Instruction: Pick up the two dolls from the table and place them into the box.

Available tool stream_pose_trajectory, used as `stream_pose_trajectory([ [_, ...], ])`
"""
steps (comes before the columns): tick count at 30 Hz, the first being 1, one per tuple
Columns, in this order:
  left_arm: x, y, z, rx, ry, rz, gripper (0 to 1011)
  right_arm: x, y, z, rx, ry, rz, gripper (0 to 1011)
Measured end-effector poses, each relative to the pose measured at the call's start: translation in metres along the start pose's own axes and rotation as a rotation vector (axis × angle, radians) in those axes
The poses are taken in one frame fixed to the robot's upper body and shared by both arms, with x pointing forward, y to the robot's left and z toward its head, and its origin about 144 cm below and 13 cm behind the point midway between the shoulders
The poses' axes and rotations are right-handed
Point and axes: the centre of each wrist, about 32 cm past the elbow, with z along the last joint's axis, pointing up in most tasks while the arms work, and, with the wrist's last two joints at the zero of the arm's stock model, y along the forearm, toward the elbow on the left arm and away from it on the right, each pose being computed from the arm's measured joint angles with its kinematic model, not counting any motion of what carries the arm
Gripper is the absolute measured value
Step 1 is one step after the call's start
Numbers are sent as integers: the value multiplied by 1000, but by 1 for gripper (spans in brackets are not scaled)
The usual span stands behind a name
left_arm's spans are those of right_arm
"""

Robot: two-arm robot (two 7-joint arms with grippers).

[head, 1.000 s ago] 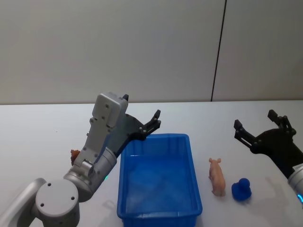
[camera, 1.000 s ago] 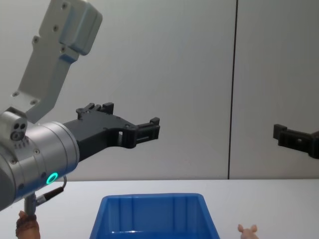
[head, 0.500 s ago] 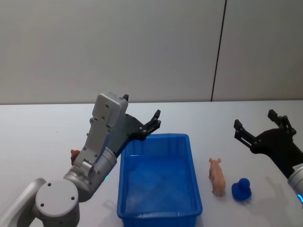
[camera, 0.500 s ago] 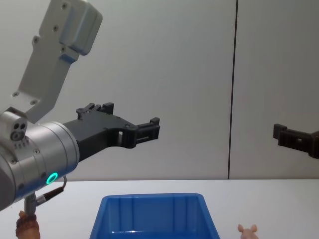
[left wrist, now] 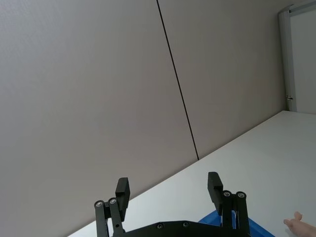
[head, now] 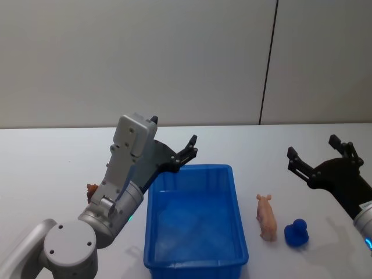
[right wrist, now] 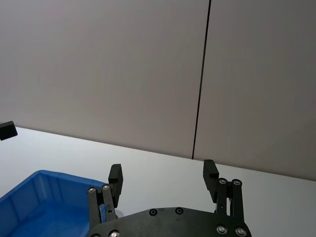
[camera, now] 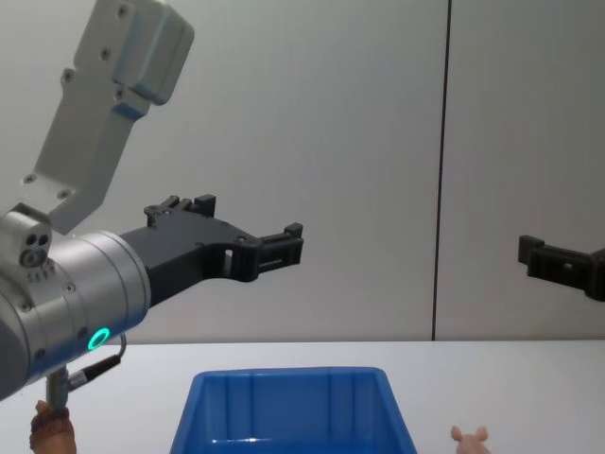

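Both jaws gape wide and empty as I hold the left gripper [left wrist: 168, 188] above the box [head: 192, 169] rim, the right gripper [right wrist: 163, 172] raised beyond the pink doll [head: 266, 217]

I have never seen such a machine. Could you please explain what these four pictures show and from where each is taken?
This robot has two arms. One picture looks down from its head, one forward from its chest, one from each wrist. Each arm ends in a two-fingered end effector. The left end effector is raised near the blue box; the right end effector is raised over the table, at the right. Both are open and hold nothing. On the table: the box, nothing in it; a pink doll and a blue toy to its right; a brown doll to its left, partly hidden by the left arm.
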Motion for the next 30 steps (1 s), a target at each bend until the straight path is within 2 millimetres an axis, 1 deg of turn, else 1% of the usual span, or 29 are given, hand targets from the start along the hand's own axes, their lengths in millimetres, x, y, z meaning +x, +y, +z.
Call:
stream_pose_trajectory([
  [9,0,0,0,0,0,0,1001,0,0,0,-1,0,0,1001],
  [14,0,0,0,0,0,0,1001,0,-4,-1,-11,-4,10,1001],
  [17,0,0,0,0,0,0,1001,0,-13,-1,-33,-5,18,1001],
  [18,0,0,0,0,0,0,1001,0,-13,-1,-33,-5,18,1001],
  [20,0,0,0,0,0,0,1001,1,-24,-1,-60,-6,20,1001],
  [24,0,0,0,0,0,0,1001,1,-37,-2,-93,-3,16,1001],
  [25,0,0,0,0,0,0,1001,0,-44,-3,-113,-1,13,1001],
  [28,0,0,0,0,0,0,1001,0,-52,-4,-138,4,8,1001],
  [29,0,0,0,0,0,0,1001,0,-59,-5,-160,5,5,1001],
  [30,0,0,0,0,0,0,1001,0,-62,-5,-170,6,3,1001],
])
